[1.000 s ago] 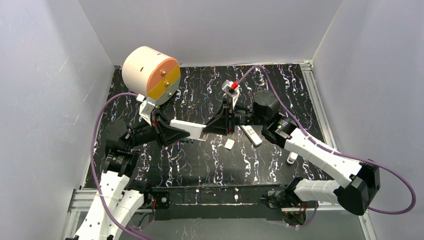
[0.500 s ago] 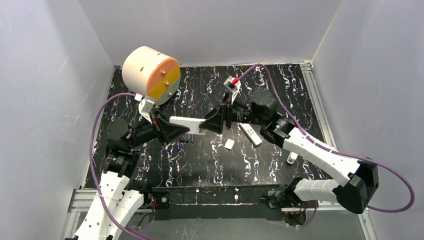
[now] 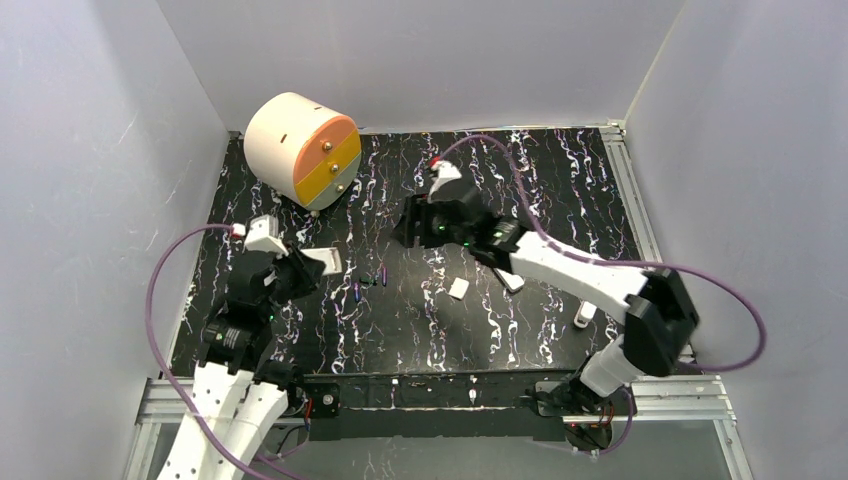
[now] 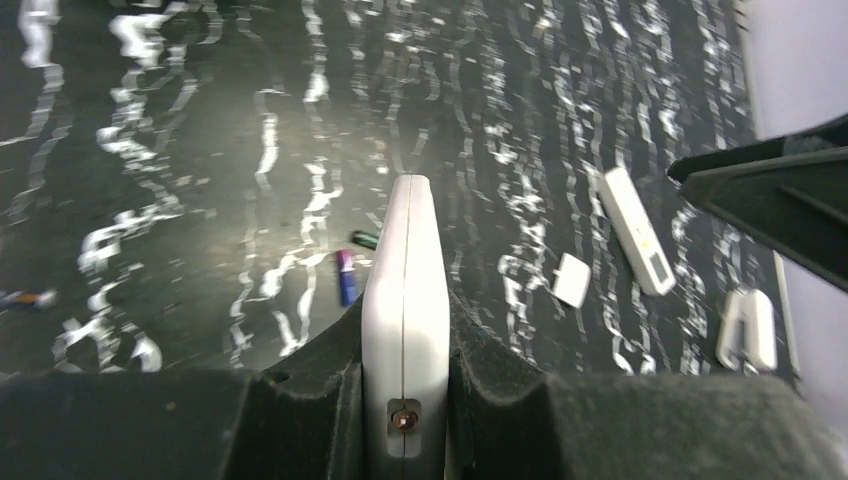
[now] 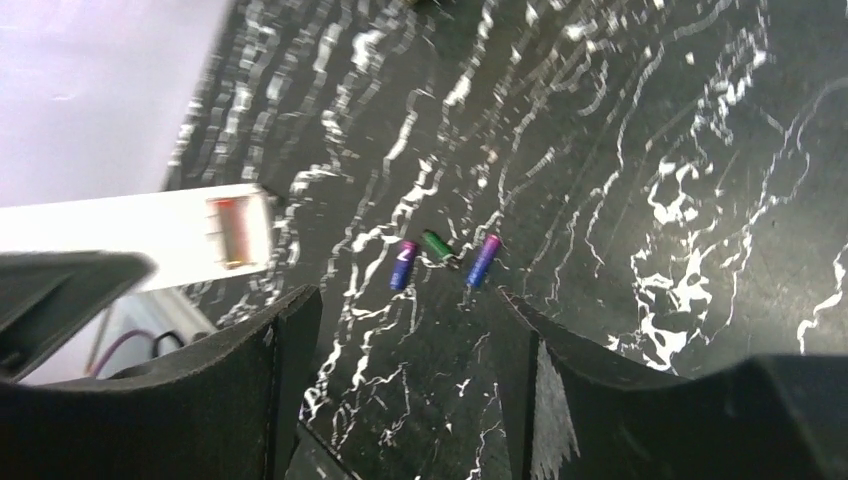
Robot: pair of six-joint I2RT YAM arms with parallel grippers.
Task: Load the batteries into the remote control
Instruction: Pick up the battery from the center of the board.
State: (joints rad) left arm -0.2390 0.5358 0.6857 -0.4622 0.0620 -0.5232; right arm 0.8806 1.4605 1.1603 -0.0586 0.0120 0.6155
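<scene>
My left gripper [image 3: 300, 270] is shut on a white remote control [image 3: 324, 260] at the left of the mat. In the left wrist view the remote control [image 4: 405, 230] stands edge-on between the jaws of the left gripper [image 4: 405, 312]. Its open battery bay [image 5: 232, 232] shows in the right wrist view. My right gripper [image 3: 403, 227] hovers open and holds nothing. Two purple batteries [image 5: 402, 265] [image 5: 483, 260] and a green one [image 5: 436, 246] lie on the mat beyond the right gripper [image 5: 400, 370]. From above they are tiny batteries [image 3: 357, 290].
A cream drum [image 3: 300, 148] with an orange and yellow face stands at the back left. A small white cover [image 3: 458, 288], a second white remote [image 4: 635, 230] and a white piece [image 3: 584, 316] lie to the right. Another small battery [image 4: 30, 297] lies far left.
The right gripper opened, let go of the remote and swung back and down. The left arm pulled back to the left with the remote still in its jaws.
</scene>
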